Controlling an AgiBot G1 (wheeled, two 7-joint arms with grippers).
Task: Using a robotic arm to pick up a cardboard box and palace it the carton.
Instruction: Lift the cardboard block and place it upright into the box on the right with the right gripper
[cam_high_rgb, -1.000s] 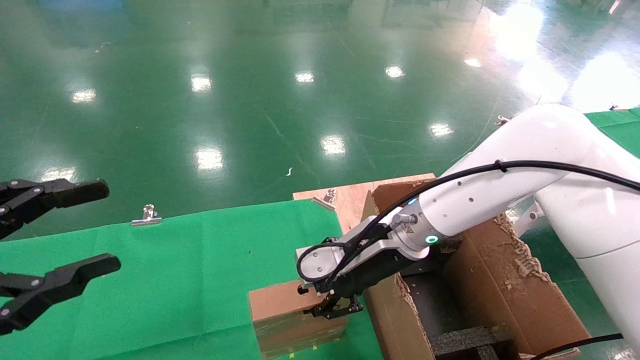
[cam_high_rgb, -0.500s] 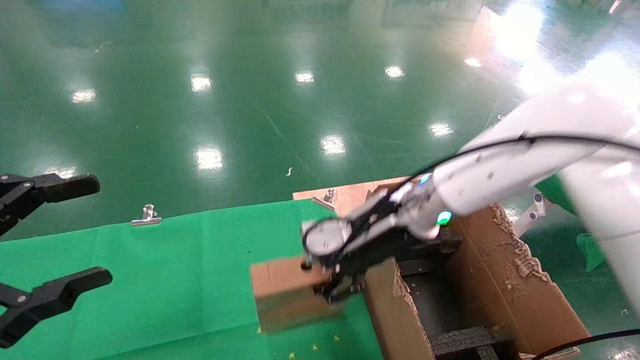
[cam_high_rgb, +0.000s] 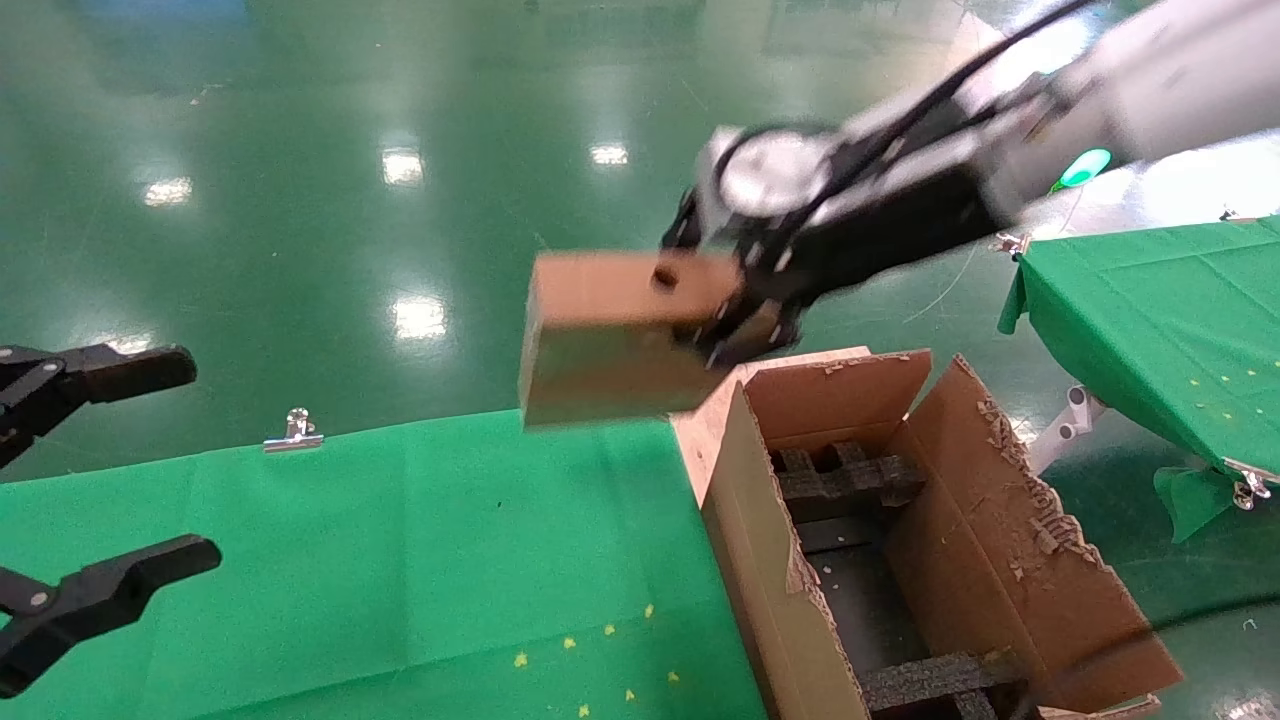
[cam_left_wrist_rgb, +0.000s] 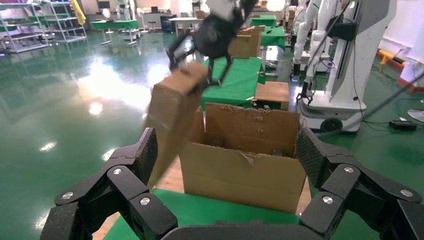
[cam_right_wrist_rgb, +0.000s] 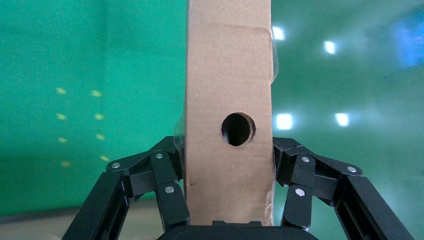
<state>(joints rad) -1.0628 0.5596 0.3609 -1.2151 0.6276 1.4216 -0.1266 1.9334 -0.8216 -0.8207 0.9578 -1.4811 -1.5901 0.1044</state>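
Cardboard box (cam_high_rgb: 610, 335) is airborne, clamped in the right gripper (cam_high_rgb: 745, 310), clear of the green table (cam_high_rgb: 350, 540). Right wrist view: jaws pressed against both broad faces of the box (cam_right_wrist_rgb: 229, 125), round hole on the narrow face looking back at the camera. Grip sits at the box's near end; its long axis runs out away from the wrist, toward robot's left in head view.

Key relation: box hangs above and just left of the carton's (cam_high_rgb: 1000, 570) far-left corner, not yet over the opening. Carton lies below and to the right of the jaws, mouth up, black foam inserts (cam_high_rgb: 845, 480) inside. Left wrist view agrees: box (cam_left_wrist_rgb: 175, 115) high beside the carton (cam_left_wrist_rgb: 245, 172), tilted, lower end outside the near wall.

Judgement: next move calls for travel to the right, then down; the overhanging far end may catch the ragged flap.

Left gripper (cam_high_rgb: 90, 480) idle at table's left edge, jaws spread wide, holding nothing, well apart from the box.
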